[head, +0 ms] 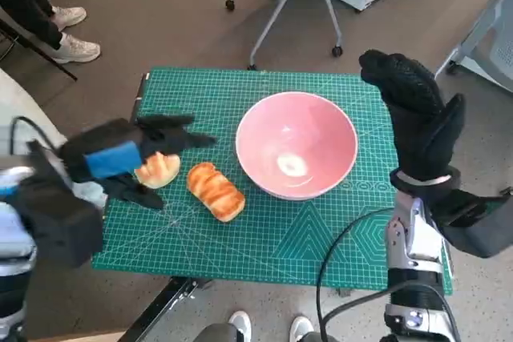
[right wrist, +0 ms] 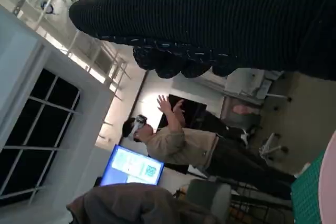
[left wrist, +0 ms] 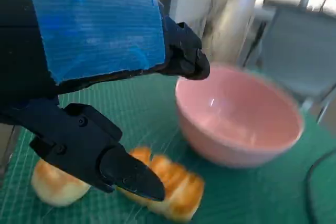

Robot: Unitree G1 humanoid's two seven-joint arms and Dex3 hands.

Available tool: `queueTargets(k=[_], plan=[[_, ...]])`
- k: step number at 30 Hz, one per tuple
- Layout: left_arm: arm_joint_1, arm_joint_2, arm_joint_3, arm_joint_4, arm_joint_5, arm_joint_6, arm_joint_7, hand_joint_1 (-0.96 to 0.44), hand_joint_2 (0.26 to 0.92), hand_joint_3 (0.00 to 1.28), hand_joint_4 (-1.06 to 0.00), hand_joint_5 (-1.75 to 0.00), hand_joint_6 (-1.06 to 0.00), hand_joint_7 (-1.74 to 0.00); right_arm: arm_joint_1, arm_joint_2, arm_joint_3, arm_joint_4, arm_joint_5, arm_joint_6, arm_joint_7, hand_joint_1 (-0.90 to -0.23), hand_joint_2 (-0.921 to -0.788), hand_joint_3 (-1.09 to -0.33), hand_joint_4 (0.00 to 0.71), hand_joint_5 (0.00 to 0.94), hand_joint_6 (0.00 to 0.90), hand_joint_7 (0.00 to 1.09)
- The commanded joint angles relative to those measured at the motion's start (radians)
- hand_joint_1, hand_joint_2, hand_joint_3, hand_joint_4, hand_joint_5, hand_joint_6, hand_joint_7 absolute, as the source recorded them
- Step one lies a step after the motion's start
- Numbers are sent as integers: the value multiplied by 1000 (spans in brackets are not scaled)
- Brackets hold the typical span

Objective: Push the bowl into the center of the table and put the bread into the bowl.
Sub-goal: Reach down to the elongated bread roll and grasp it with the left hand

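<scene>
Seen from the head, a smooth pink bowl [head: 296, 155] sits near the middle of the desk [head: 264, 238], whose top is a green gridded cutting mat, with two breads to its left — a ridged golden loaf [head: 216, 191] just beside the bowl and a rounder bun [head: 158, 170] partly hidden under the left hand [head: 132, 158]. The left wrist view shows what the head view blurs: that hand's black fingers [left wrist: 121, 169] are spread above the bread, holding nothing. The right hand [head: 413, 110] in its knitted glove is raised beside the bowl's far-right rim, fingers open and empty. Only the right wrist view shows a person [right wrist: 178, 140] with raised hands — but both wrist views show a lit screen [right wrist: 134, 166].
</scene>
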Motion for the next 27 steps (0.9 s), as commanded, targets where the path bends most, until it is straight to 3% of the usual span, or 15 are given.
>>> queueTargets(k=[1,17,27], plan=[[-26,-21,-45,67,54,-47,30,-110,676,0,-282,-7,-446,-62,11,1,1,20,-10,3,-3,-689,-921,-741,186,0,52,545],[-87,-83,-146,238,143,-122,75,66,718,17,-273,0,-433,-10,17,-14,-4,22,7,14,12,-691,-921,-738,187,1,52,533],[-137,-123,-201,338,213,-162,127,50,731,18,-269,0,-424,-2,22,-19,-11,30,7,9,17,-692,-921,-734,189,1,59,525]])
